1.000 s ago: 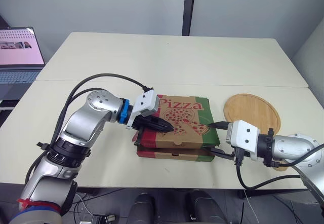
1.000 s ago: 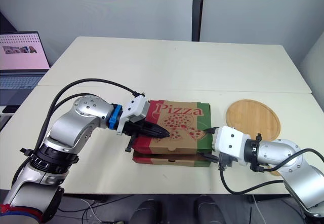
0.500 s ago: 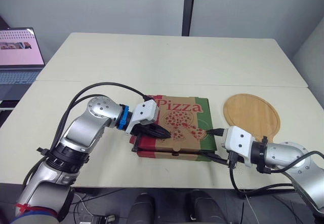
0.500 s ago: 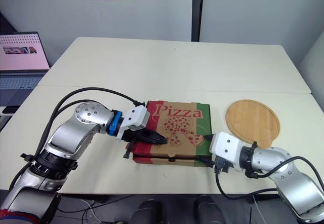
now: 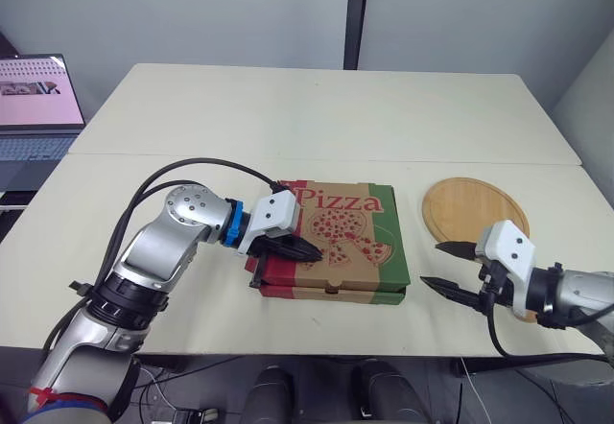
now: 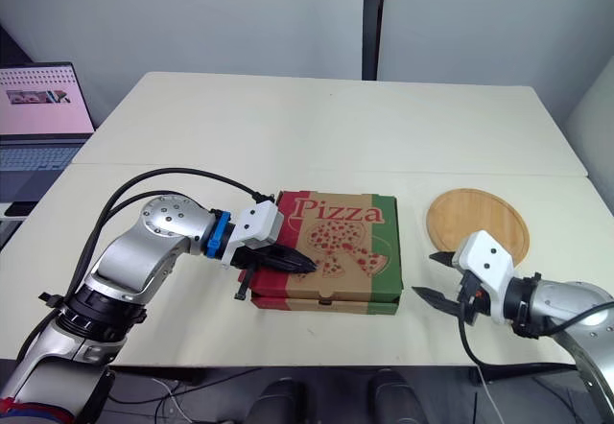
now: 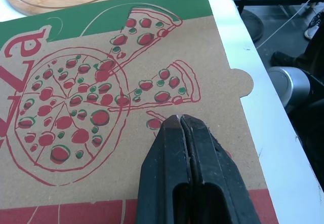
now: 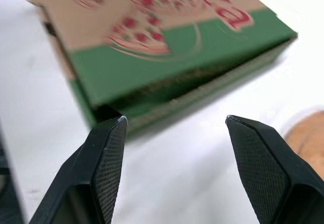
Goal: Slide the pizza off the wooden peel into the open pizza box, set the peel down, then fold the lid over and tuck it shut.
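Observation:
The pizza box (image 5: 350,237) lies nearly closed near the table's front edge, its printed lid still a little open along the right side. My left gripper (image 5: 312,249) is shut, and its fingertips (image 7: 177,122) press down on the lid near the box's front left. My right gripper (image 5: 430,263) is open, a short way to the right of the box and apart from it. In the right wrist view the green side of the box (image 8: 167,67) lies ahead of the spread fingers (image 8: 109,148). The round wooden peel (image 5: 477,211) rests flat on the table to the right of the box, bare.
An open laptop (image 5: 34,98) stands beside the table at the far left. The table's front edge (image 5: 317,352) runs close below the box. A seam (image 5: 432,160) crosses the table behind the box.
The lid has dropped lower but is still a little open along the right side. My right gripper has pulled away from the box's right front corner toward the right. The left gripper stays on the lid.

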Robot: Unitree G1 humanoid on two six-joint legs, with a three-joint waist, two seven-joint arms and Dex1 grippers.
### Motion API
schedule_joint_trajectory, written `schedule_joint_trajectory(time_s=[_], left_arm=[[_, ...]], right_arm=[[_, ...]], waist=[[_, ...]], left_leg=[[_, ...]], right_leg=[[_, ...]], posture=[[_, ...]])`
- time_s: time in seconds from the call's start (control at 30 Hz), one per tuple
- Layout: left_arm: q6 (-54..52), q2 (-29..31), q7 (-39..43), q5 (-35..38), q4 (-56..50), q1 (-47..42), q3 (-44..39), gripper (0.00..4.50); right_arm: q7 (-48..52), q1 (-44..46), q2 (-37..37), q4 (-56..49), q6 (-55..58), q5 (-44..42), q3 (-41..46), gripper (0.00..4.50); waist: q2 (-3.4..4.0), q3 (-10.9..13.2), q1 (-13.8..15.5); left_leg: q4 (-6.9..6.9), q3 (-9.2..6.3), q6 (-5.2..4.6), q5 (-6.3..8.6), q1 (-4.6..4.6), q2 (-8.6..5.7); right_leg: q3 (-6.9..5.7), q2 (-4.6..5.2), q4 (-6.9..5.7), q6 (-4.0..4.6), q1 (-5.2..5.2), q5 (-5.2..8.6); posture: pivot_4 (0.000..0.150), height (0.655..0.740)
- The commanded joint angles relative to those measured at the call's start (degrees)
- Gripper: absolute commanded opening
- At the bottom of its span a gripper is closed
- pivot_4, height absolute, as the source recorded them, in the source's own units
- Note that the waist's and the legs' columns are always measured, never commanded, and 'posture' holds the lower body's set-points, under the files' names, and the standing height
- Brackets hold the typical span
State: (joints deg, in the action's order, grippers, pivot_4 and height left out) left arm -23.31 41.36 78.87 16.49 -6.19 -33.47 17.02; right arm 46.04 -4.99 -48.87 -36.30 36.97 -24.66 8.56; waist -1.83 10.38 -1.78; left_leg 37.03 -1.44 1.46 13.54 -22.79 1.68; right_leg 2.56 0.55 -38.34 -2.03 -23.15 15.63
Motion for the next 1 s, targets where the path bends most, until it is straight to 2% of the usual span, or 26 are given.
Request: schedule_joint_trajectory(time_s=[0.03, 0.2, 0.27, 0.6, 0.87, 1.0], left_arm=[[-0.53, 0.55, -0.55, -0.73, -0.66, 0.46, 0.08, 0.00], [-1.12, 1.01, -0.86, -0.38, -1.38, 0.77, -0.25, 0.00], [-1.28, 1.07, -0.98, -0.31, -1.40, 0.72, -0.33, 0.00], [-2.02, 0.98, -1.14, -0.01, -1.81, 0.39, -0.60, 0.00], [-1.94, 1.02, -1.01, -0.10, -1.79, 0.28, -0.44, 0.00], [-1.92, 1.21, -1.07, -0.12, -2.02, 0.57, -0.51, 0.00]], right_arm=[[-0.11, 1.11, 0.76, 2.79, -5.00, 4.34, -4.80, 2.36], [0.51, 3.08, 3.66, 5.08, -6.77, 4.04, -7.79, 0.57], [1.21, 3.47, 4.32, 4.24, -6.30, 3.05, -8.21, 0.02], [1.88, 4.92, 5.42, 0.01, -2.78, -1.28, -9.90, 0.02], [1.82, 5.70, 4.47, 3.98, -4.74, 4.57, -14.87, 0.02], [3.44, 4.00, 1.15, 3.12, -4.53, 2.90, -9.98, 0.02]], waist=[[0.00, 0.00, 0.08], [0.00, 0.00, 0.03], [0.00, 0.00, 0.04], [0.00, 0.00, -0.05], [0.00, 0.00, -0.14], [-0.01, -0.01, -0.04]], left_leg=[[0.00, 0.00, 0.00, 0.00, -0.01, 0.00], [0.01, 0.01, 0.00, 0.00, 0.00, -0.01], [0.02, 0.00, 0.00, 0.00, 0.00, -0.01], [0.02, 0.00, 0.00, 0.00, 0.08, 0.01], [0.02, 0.00, 0.00, 0.00, 0.13, 0.03], [0.02, 0.00, 0.00, 0.00, 0.13, 0.03]], right_leg=[[0.00, 0.00, 0.00, 0.00, -0.01, 0.00], [0.02, 0.00, -0.08, 0.00, -0.03, 0.00], [0.01, 0.00, -0.13, 0.00, -0.03, 0.01], [0.02, -0.03, -0.26, 0.06, -0.05, 0.04], [0.03, -0.07, -0.32, 0.09, -0.05, 0.06], [0.03, -0.06, -0.32, 0.10, -0.05, 0.07]], posture=[[0.150, 0.7316], [0.150, 0.7316], [0.150, 0.7316], [0.150, 0.7316], [0.150, 0.7316], [0.150, 0.7316]])
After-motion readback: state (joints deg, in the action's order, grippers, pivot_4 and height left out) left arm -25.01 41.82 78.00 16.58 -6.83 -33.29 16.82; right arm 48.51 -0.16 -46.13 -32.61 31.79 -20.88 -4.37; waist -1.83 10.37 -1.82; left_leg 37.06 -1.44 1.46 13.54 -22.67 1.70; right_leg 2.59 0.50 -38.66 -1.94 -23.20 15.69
